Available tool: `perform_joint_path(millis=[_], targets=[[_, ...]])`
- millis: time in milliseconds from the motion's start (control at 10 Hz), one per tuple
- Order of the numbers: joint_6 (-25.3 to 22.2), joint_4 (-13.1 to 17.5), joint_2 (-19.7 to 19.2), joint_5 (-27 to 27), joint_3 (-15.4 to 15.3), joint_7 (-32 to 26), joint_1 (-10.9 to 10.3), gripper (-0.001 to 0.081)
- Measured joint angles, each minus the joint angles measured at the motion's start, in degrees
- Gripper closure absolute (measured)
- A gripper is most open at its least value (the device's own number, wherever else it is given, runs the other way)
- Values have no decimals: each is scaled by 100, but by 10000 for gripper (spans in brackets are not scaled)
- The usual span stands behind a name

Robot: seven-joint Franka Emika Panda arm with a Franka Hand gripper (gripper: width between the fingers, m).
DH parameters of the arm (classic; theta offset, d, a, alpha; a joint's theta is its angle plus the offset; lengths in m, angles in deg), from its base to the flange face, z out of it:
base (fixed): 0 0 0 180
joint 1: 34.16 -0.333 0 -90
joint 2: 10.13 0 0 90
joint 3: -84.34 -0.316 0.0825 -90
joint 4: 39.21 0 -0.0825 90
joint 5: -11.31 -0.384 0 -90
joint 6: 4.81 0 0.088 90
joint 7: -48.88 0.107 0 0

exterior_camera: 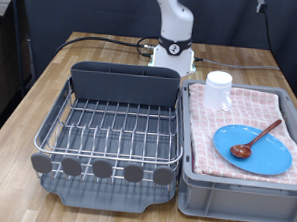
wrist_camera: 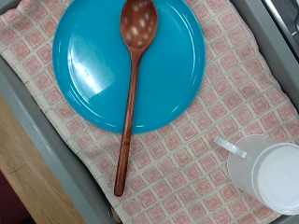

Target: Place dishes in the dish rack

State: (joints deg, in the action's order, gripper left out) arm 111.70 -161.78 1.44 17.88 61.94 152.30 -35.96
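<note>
three dishes sit in the tub [exterior_camera: 190,183] on its cloth [exterior_camera: 203,119]: spoon [wrist_camera: 131,93] across blue plate [wrist_camera: 173,70], white cup [wrist_camera: 271,173] beside. rack [exterior_camera: 107,129] holds nothing. my gripper is open.

Glossy plate [wrist_camera: 140,65], wooden spoon [wrist_camera: 131,103], checked cloth [wrist_camera: 215,103], wire-and-plastic rack [exterior_camera: 112,129]

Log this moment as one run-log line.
gripper: open | wooden spoon on round blue plate | white cup on checked cloth | dish rack: no dishes
</note>
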Motion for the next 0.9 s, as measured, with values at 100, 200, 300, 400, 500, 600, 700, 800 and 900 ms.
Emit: perform_joint_path(millis=[100, 200, 300, 400, 500, 600, 700, 800, 900], targets=[[39, 55, -116, 57, -27, 55, 0, 4], [141, 75, -243, 99, -41, 82, 0, 4], [324, 66, -384, 161, -45, 143, 0, 4], [528, 41, -539, 329, -50, 252, 0, 4], [728, -2, -698, 586, -64, 375, 0, 4], [905, -58, -857, 835, -80, 487, -1, 4], [1077, -134, -1011, 1085, -88, 603, -2, 4], [1259, -226, -1159, 1313, -88, 764, -3, 4], [1512, -365, -1294, 1559, -78, 1013, -3, 4]])
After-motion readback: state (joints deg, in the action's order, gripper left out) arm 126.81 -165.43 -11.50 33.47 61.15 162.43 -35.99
